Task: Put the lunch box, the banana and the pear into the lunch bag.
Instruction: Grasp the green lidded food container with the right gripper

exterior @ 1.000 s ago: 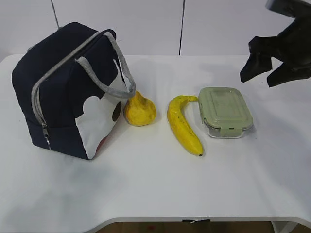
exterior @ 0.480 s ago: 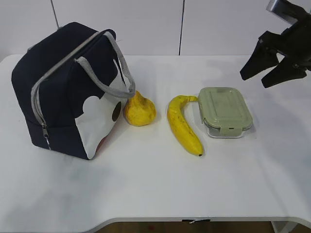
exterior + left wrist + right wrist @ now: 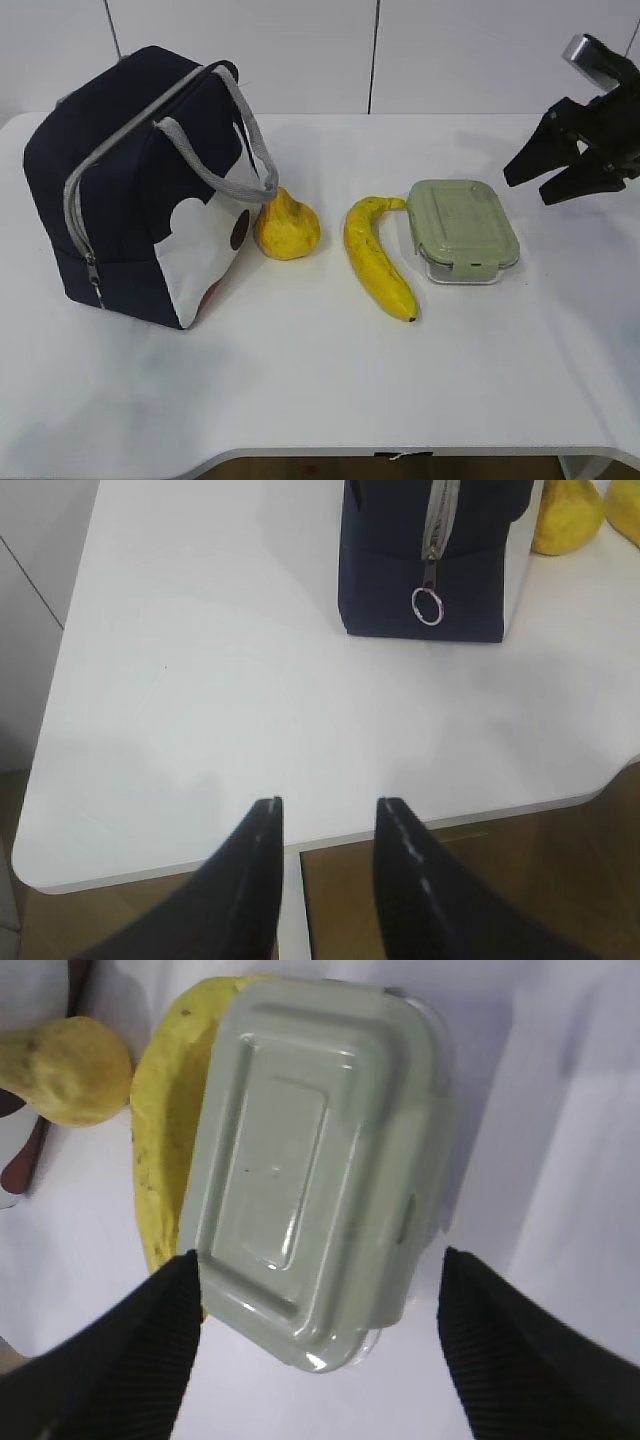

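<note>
A white table [image 3: 300, 400] with rounded corners stands against a pale wall [image 3: 300, 50] of flat panels split by dark seams. Brown floor [image 3: 480, 880] shows below its edge.

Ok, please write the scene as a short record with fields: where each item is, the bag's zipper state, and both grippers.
lunch bag: stands at the table's left, zipper open
pear: on the table, right beside the bag
banana: lies between pear and lunch box
lunch box: on the table, lid on, banana stem touching its left side
left gripper: partly open, empty, over the table's edge, far from the items
right gripper: wide open, empty, above and right of the lunch box
items in bag: none
</note>
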Robot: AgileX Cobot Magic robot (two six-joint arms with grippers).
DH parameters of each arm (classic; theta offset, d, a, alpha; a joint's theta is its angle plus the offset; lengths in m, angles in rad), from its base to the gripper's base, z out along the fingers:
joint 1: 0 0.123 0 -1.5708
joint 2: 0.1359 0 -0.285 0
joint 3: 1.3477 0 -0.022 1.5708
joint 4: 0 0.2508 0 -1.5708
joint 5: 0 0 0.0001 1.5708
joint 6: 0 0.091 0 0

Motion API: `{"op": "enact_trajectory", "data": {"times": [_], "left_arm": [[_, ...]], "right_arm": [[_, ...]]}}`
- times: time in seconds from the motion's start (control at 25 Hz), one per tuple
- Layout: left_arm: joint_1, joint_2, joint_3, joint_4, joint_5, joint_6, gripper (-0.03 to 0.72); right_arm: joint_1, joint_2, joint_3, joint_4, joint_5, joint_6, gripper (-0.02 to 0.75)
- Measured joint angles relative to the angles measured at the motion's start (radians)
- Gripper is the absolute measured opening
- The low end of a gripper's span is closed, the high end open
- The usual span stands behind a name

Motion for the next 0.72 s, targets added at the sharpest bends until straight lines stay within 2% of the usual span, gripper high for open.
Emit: {"op": "enact_trajectory", "data": {"times": [0.48, 0.72], "left_arm": [[0.000, 0.000, 0.000, 0.000, 0.000, 0.000, 0.237], [0.000, 0.000, 0.000, 0.000, 0.000, 0.000, 0.237]], "right_arm": [[-0.002, 0.132, -0.002, 0.051, -0.006, -0.078, 0.583], [-0.002, 0.174, -0.007, 0.117, -0.008, -0.124, 0.583]]}}
